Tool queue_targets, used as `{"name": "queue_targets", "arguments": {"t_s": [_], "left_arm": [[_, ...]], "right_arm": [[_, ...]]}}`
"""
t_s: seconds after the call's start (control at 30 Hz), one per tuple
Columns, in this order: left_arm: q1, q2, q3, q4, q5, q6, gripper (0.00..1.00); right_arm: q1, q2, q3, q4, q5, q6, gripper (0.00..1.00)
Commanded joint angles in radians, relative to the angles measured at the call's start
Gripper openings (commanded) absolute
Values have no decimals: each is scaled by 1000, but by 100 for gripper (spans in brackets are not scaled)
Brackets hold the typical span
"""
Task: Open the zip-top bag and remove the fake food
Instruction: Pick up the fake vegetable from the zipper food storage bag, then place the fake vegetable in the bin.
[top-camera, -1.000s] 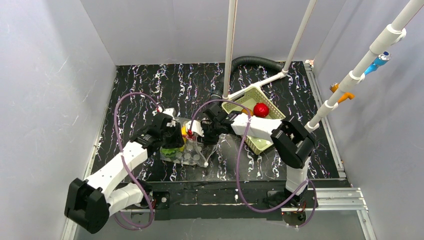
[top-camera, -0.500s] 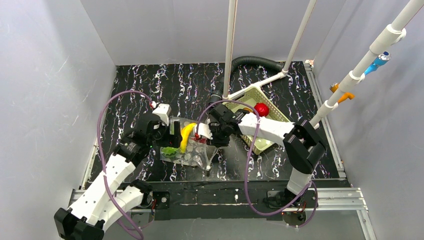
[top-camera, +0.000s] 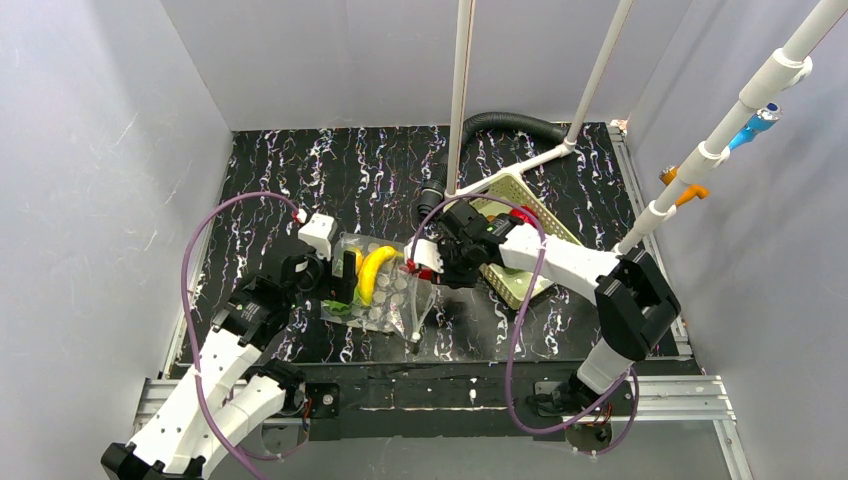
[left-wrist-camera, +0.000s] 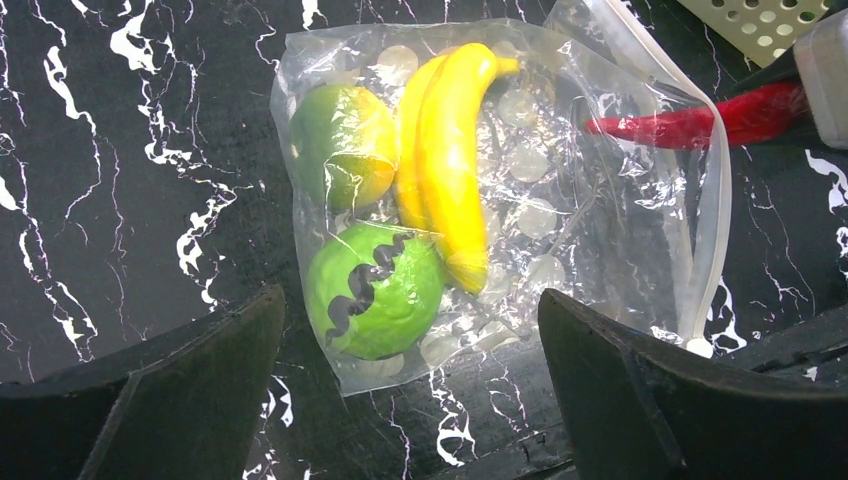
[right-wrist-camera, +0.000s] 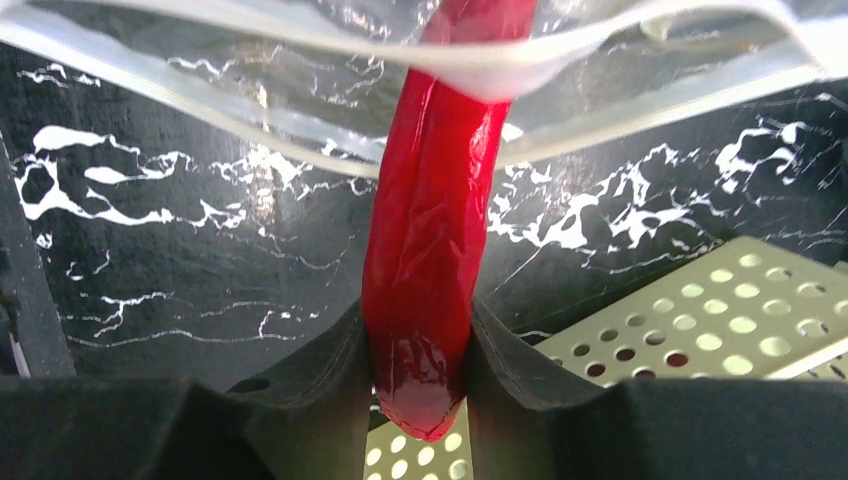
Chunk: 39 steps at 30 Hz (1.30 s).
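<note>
The zip-top bag (top-camera: 392, 300) lies flat on the black marbled table, its open mouth (left-wrist-camera: 712, 200) facing right. Inside it lie a yellow banana (left-wrist-camera: 450, 170) and two green round pieces (left-wrist-camera: 372, 290) (left-wrist-camera: 340, 155). My left gripper (left-wrist-camera: 408, 305) hovers open over the bag's closed end, its jaws wide apart and holding nothing. My right gripper (right-wrist-camera: 420, 350) is shut on the red chili (right-wrist-camera: 430, 230), whose far tip still reaches under the bag's rim (right-wrist-camera: 500, 75). In the top view the right gripper (top-camera: 420, 268) sits just right of the bag.
A pale green slotted basket (top-camera: 515, 280) stands right of the bag, under my right arm, with a dark red round fruit (top-camera: 527, 211) partly showing in it. A black hose (top-camera: 500, 122) and white poles (top-camera: 462, 100) stand behind. Grey walls enclose the table.
My left gripper has opened, let go of the bag and risen. My right gripper has pulled the chili rightward, out through the bag's mouth.
</note>
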Motion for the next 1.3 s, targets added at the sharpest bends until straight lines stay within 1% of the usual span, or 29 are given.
{"name": "queue_targets", "arguments": {"t_s": [0.0,0.53,0.73,1.13,1.27], "left_arm": [[7,-7,-7,10,-16,21,98],[7,-22,-9,12,-15,16,98],[7,-23,-8,14,-15,14,98],[7,-35,-10,16,-18,12,98],[7,-44,-11,19,-16,12,98]], "right_arm": [[-27,-63,-19,-46,0,-35,1],[-122,-271,-149,-71,-2,-60,1],[-188,-367,-221,-44,-20,-68,1],[-323,-454,-225,-50,-84,-63,1],[-379,-466,-229,-28,-100,-41,1]]}}
